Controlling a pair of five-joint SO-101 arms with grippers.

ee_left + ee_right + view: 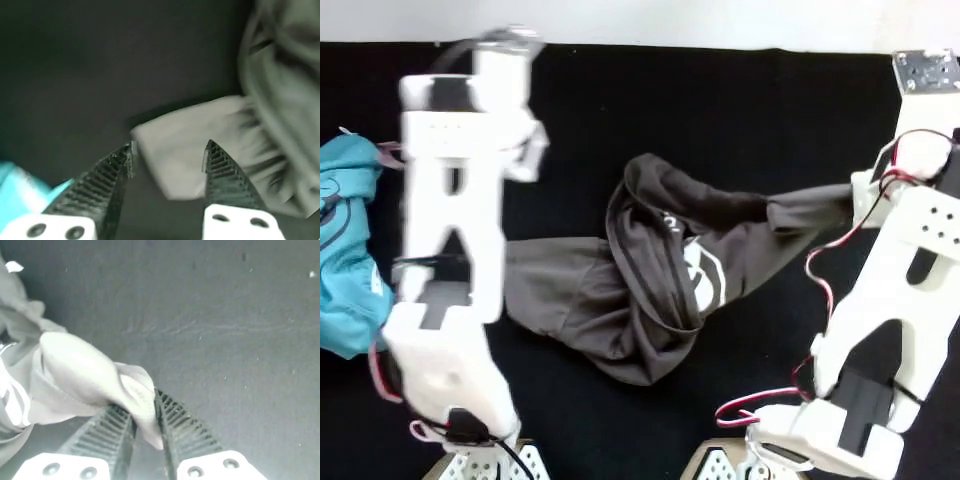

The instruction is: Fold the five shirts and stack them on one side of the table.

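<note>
**Right fingers clamped on grey shirt, left fingers spread over its far corner**

A dark grey shirt (650, 280) lies crumpled in the middle of the black surface (720, 110). Its body is bunched into loose folds with a white print showing. One end stretches out flat toward the left arm (450, 200). The other is drawn out in a narrow tail toward the right arm (900, 260).

In the right wrist view, the right fingers (175, 420) are closed tight on a fold of the grey shirt (75, 370). The cloth is pinched between them near their tips, and it bulges out just beyond them. The rest of the shirt trails off to one side over the bare surface (225, 315).

In the left wrist view, the left fingers (107, 175) stand spread apart with nothing in them. A pale, flat corner of the grey shirt (175, 150) lies in the gap between them, a little past the tips. One finger sits over the corner's edge and the other over the cloth itself. The picture is blurred, so it is not clear whether either finger touches the fabric. Beyond that corner, the bunched body of the shirt rises in darker folds.

A teal shirt (350, 250) lies in a heap at the left edge of the surface, just beside the left arm and apart from the grey shirt. A bit of the teal shirt (20, 185) also shows beside the left fingers.
</note>
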